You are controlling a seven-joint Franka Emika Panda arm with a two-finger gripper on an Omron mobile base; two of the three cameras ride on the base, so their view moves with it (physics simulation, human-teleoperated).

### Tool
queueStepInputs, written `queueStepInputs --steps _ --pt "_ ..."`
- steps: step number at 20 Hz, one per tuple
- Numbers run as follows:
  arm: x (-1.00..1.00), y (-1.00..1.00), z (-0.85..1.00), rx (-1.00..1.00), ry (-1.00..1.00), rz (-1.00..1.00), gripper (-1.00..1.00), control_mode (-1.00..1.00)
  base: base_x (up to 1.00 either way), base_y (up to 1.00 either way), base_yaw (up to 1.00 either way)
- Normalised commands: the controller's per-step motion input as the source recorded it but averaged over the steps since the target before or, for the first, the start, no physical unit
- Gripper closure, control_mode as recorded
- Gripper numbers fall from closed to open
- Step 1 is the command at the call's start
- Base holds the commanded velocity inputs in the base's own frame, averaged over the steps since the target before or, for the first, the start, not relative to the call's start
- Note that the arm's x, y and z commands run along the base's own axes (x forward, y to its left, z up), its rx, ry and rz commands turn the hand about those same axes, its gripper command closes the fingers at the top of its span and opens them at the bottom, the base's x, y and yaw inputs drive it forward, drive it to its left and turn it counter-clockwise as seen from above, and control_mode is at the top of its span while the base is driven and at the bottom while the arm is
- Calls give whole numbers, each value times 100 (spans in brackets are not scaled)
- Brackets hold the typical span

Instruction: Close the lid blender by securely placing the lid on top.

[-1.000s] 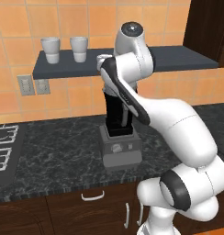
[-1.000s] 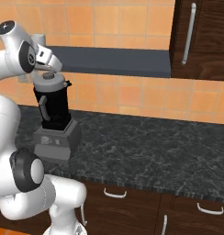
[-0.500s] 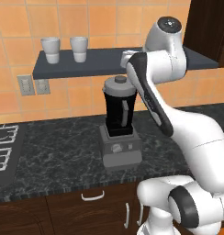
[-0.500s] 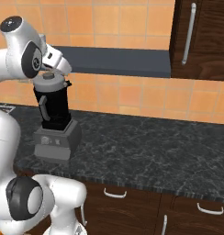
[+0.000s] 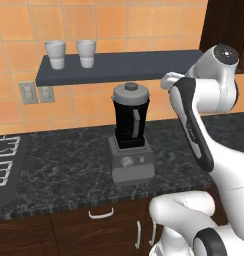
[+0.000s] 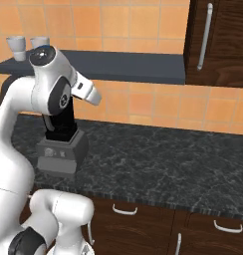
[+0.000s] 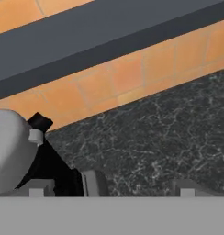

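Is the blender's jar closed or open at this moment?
Closed: the round light-grey lid sits level on top of the tall black blender jar, covering its mouth, with nothing gripping it.

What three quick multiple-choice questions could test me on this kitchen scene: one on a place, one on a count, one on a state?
1. Where is the lid?
A. on the shelf
B. on top of the blender
C. on the stove

2. How many cups stand on the shelf?
A. one
B. two
C. four

3. What is the gripper doing?
A. open, holding nothing
B. clamped on the lid
C. clamped on a cup

Answers:
1. B: the left base view shows the grey lid sitting on the black jar.
2. B: two white cups stand side by side at the shelf's left end.
3. A: in the hand view the finger tips stand wide apart with counter and part of the blender between them, the lid off to one side.
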Motion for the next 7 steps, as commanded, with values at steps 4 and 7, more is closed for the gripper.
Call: queueStepInputs --steps 4,7 --pt "-4 -63 -36 0 1 0 -100 -100 0 0 0" --pt "0 -59 -46 0 8 0 -100 -100 0 0 0"
